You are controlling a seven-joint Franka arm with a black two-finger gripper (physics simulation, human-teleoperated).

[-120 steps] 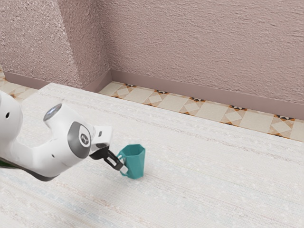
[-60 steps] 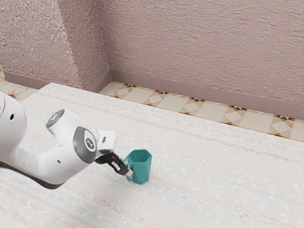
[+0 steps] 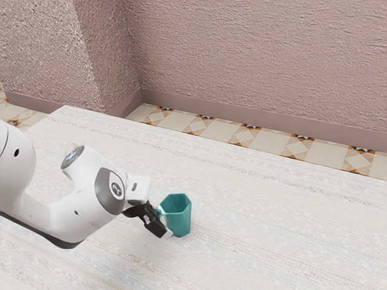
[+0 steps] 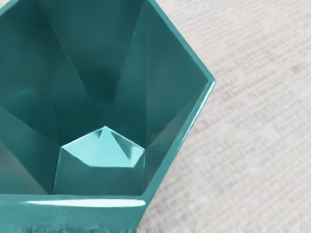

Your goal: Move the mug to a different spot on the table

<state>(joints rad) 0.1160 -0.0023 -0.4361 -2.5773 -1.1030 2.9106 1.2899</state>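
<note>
Teal mug (image 3: 176,214) stands upright on the pale table (image 3: 272,205), around the middle of the exterior view. The black gripper (image 3: 158,225) is at the mug's side nearest the arm (both fingers spread open). The wrist view looks straight down into the mug, just under the hand.

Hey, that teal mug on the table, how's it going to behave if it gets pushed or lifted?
The teal mug has flat faceted walls, so it probably won't roll, even if tipped. Its glossy inside suggests a hard, slick surface that might slip in a loose grip. It looks narrower at the base than the rim, so a high push may tip it.
</note>
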